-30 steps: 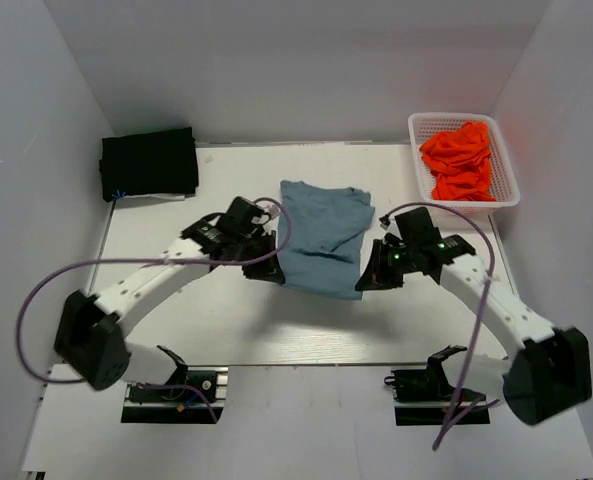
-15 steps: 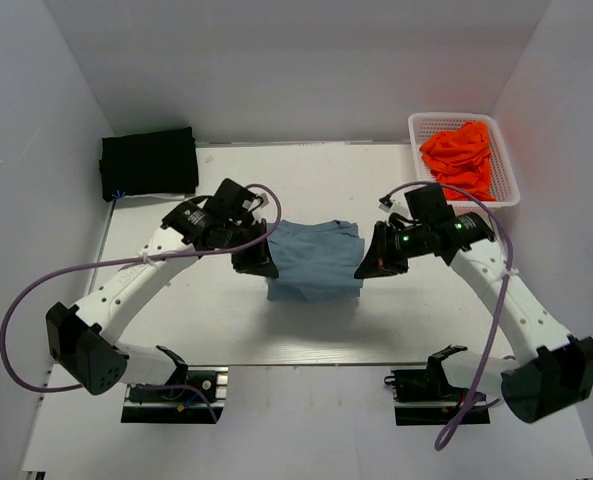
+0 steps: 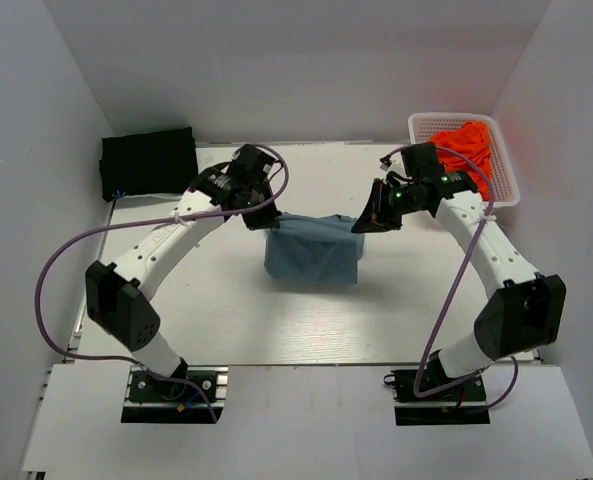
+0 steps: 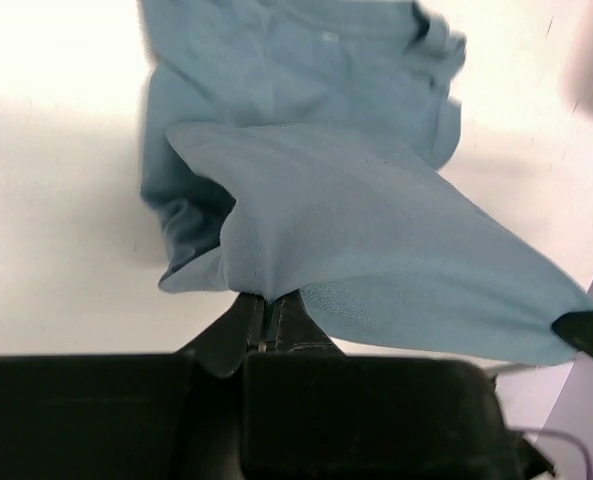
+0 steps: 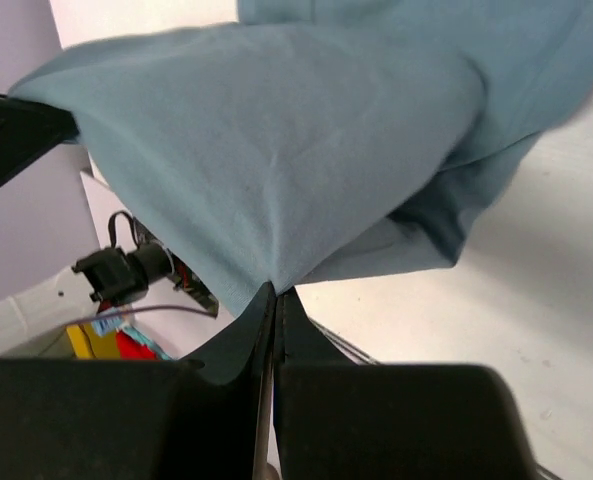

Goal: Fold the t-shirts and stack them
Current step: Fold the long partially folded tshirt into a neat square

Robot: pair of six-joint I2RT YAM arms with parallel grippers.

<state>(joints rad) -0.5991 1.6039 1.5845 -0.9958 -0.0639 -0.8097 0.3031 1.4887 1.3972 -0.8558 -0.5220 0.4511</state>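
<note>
While our left hand (image 3: 268, 222) and right hand (image 3: 360, 226) each pinched one raised corner of the soft slate-blue t-shirt (image 3: 311, 255), we held its taut edge running left to right between them, equally near both, its lower part draped on the white desk (image 3: 226, 310).

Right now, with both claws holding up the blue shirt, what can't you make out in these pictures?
Top view: how many black t-shirts are stacked; too small, seen only from above.
Top view: how many orange t-shirts; bunched in the basket, partly behind the right arm.
Wrist views: the blue t-shirt, pinched by the left claw and right claw, runs off the frame edges, so its full shape is cut off.
</note>
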